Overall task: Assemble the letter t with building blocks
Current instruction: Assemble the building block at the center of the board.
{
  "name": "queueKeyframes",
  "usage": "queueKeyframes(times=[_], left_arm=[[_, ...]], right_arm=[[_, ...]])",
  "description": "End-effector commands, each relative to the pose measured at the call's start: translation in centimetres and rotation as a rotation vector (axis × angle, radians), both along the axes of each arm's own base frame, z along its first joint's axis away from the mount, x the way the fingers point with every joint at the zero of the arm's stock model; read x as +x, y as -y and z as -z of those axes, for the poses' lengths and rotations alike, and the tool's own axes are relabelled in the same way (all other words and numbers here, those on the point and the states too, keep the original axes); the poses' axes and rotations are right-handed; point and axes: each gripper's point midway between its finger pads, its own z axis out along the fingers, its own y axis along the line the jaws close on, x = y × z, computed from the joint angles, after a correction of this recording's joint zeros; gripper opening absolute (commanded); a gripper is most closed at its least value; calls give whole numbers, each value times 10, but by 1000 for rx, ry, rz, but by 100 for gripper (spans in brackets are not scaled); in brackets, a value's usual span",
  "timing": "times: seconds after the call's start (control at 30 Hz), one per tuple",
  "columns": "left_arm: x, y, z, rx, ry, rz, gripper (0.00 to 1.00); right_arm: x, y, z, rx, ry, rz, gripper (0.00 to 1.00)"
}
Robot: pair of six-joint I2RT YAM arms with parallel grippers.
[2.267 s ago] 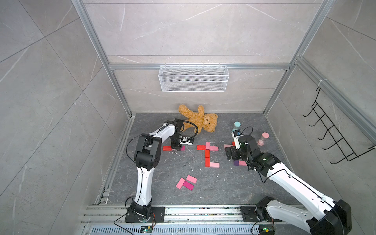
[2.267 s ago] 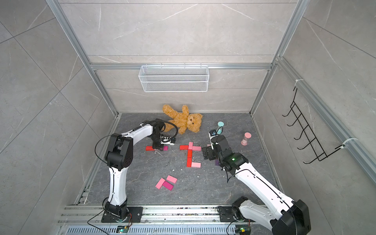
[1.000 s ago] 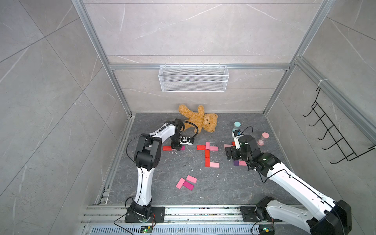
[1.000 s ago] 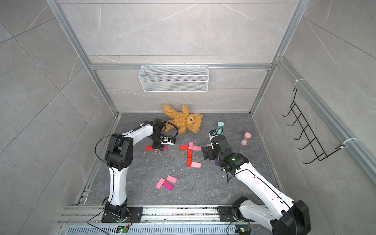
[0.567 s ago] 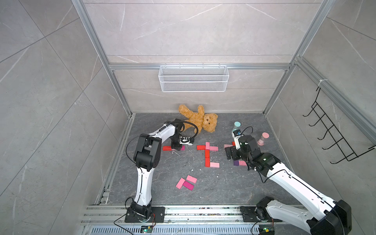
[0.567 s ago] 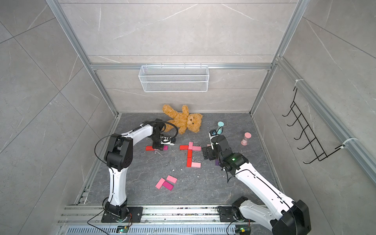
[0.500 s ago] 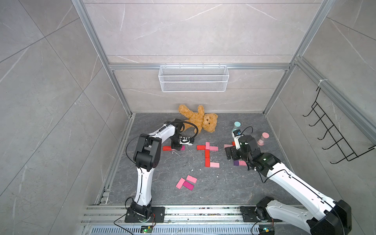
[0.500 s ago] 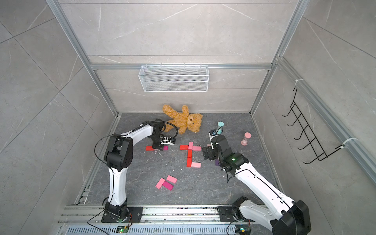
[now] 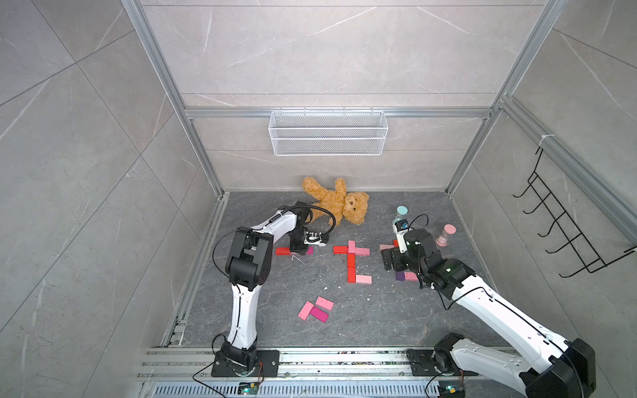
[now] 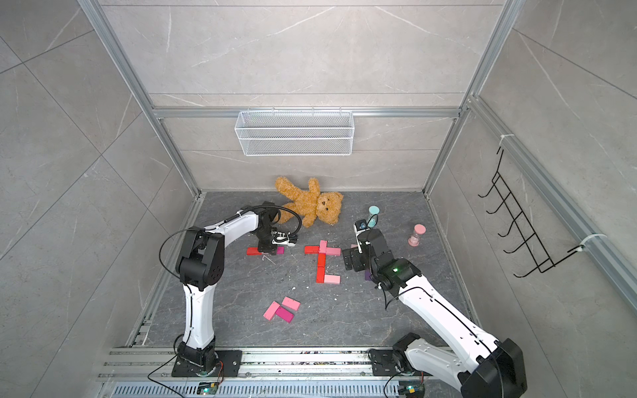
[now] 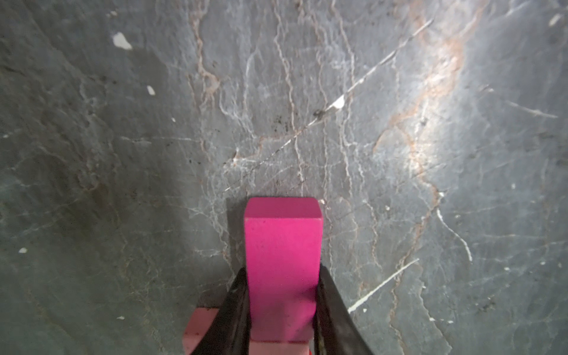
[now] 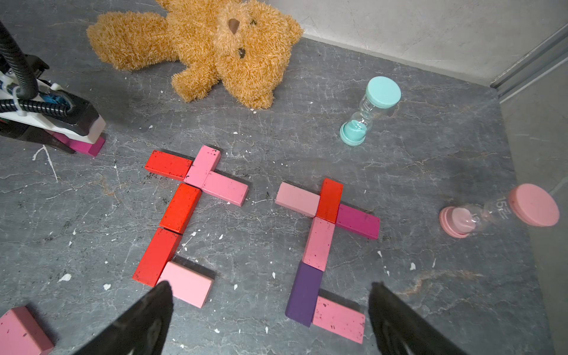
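Jaws on the left gripper are pinched tight on the sides of a magenta block, low over the grey surface, off the leg side of the teddy bear. I cannot tell whether that block touches down. The right gripper hangs with its jaws spread wide, gripping nothing, on the bear's head side.

A wire basket hangs on the back wall above the bear, and only the wall shows through its mesh. The teal hourglass stands just beside the bear's head with its sand in the lower bulb. The pink hourglass, farther from the bear, also has its sand settled low.

A red-and-pink t lies flat in front of the bear. The second t, made of pink, red, magenta and purple, lies beside it, away from the bear. In both top views the right arm hides most of that one.

Under the held block, a light pink block is cut off by the picture edge. A red block pokes out beside the left gripper.

Three loose blocks lie close together, well apart from the bear, toward the rail. Bare surface lies all round them.
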Motion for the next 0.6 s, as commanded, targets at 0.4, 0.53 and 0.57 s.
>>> queueKeyframes(times=[0.4, 0.53, 0.57], left_arm=[[-2, -8, -8, 26, 22, 14, 16], [-4, -7, -6, 20, 13, 20, 24], [-6, -6, -5, 21, 9, 22, 26]], right_arm=[[-3, 2, 1, 14, -7, 13, 100], [-3, 3, 1, 13, -5, 13, 100], [-3, 3, 1, 13, -6, 13, 100]])
